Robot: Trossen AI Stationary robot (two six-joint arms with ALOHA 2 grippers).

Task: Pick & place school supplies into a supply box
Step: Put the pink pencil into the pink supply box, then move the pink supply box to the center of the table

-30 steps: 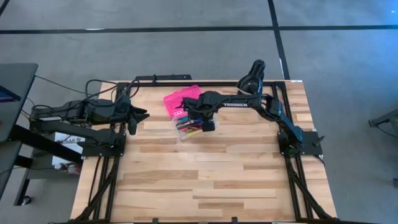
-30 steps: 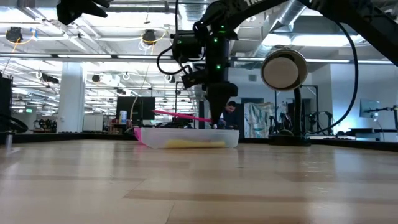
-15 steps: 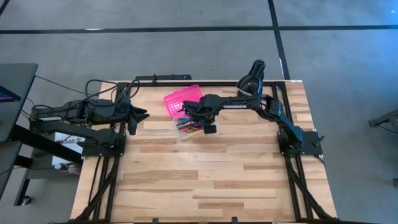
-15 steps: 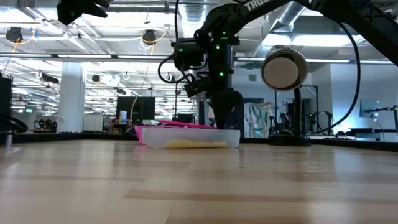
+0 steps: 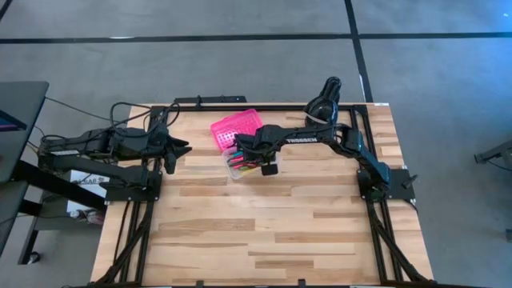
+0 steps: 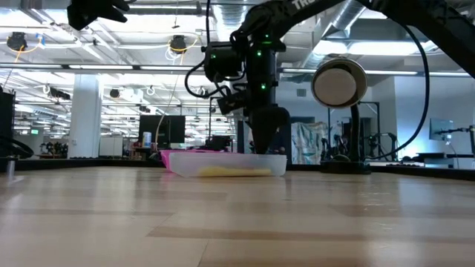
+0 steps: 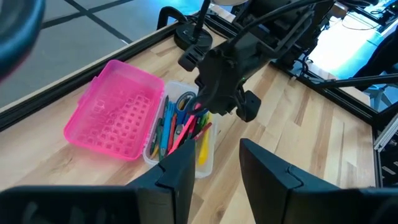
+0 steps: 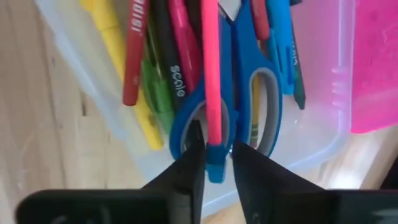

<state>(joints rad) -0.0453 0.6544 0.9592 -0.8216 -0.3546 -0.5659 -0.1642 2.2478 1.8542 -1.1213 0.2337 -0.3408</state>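
Right gripper (image 8: 214, 158): your right arm reaches in from 3 o'clock toward the table's far centre and hangs low over the clear base of the box; its two dark fingers (image 8: 186, 155) are parting around a thin pink pencil (image 8: 211, 74), which runs lengthwise over the contents, its blue tip between the fingers.
Small blue-handled scissors (image 8: 249, 106): you see them lying in the base directly under the pink pencil, handle loops toward the gripper.
Other supplies in the base: a yellow marker (image 8: 118, 50), a red pen (image 8: 134, 43), a dark pen printed "scole" (image 8: 169, 62), a green pencil (image 8: 155, 87) and light blue pens (image 8: 286, 43) lie side by side along the box's length.
Supply box (image 5: 234, 126): the small plastic pencil case sits at 12 o'clock of the table centre, its bright pink textured lid (image 7: 115, 109) folded open flat on the wood, the clear base (image 7: 208, 155) just beside it on the side nearer the table centre.
Left gripper (image 5: 178, 150): your left arm waits at 9 o'clock, raised, well apart from the box; its fingers (image 7: 180, 177) stand apart with nothing between them.
Black round device on a stand (image 5: 324, 100): it stands at the far edge, at about 1 o'clock, well beyond the box.
Light wooden plank table (image 5: 264, 232): it carries all of this.
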